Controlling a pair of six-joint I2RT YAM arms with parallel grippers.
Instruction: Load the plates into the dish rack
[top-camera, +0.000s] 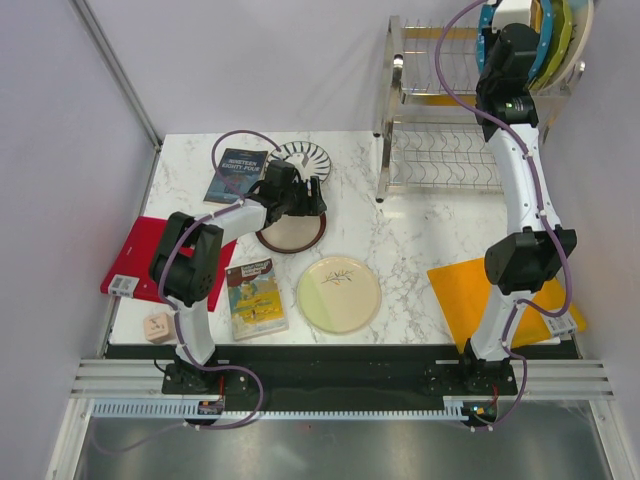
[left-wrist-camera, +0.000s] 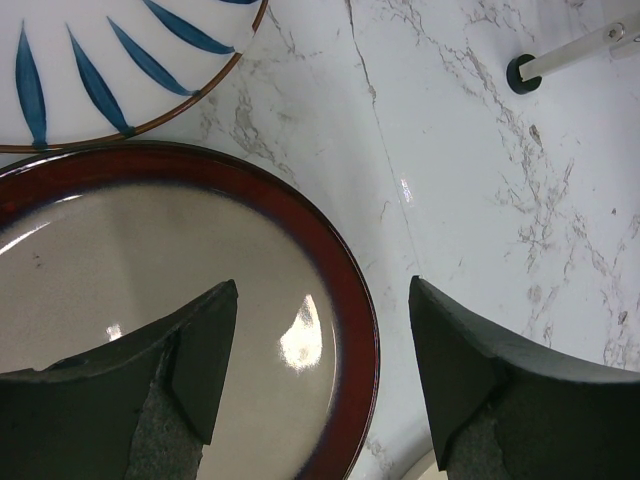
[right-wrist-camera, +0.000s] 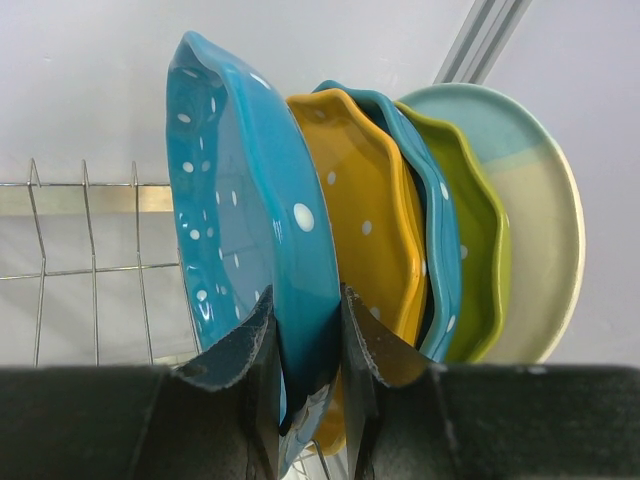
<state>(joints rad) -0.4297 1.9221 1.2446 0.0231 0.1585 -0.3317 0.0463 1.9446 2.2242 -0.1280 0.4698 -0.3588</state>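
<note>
Right gripper (right-wrist-camera: 308, 322) pinches the rim of a glossy teal scalloped plate (right-wrist-camera: 240, 170), white-dotted and upright at the dish rack (top-camera: 440, 160), upper right of the top view. Left gripper (left-wrist-camera: 322, 305) gapes wide, empty, over the maroon-rimmed beige plate (left-wrist-camera: 150, 250) — centre-left.

The dark blue book (top-camera: 234, 174) appears titled "Nineteen Eighty-Four"; lettering on the yellow book (top-camera: 256, 297) is unreadable.

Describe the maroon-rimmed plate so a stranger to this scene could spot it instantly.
On the white marble table, left of the steel wire dish rack, three round plates lie flat. The middle one, under the left gripper, is the maroon-rimmed beige plate; the white striped plate behind and cream twig-motif plate in front lack its dark-red rim.
</note>
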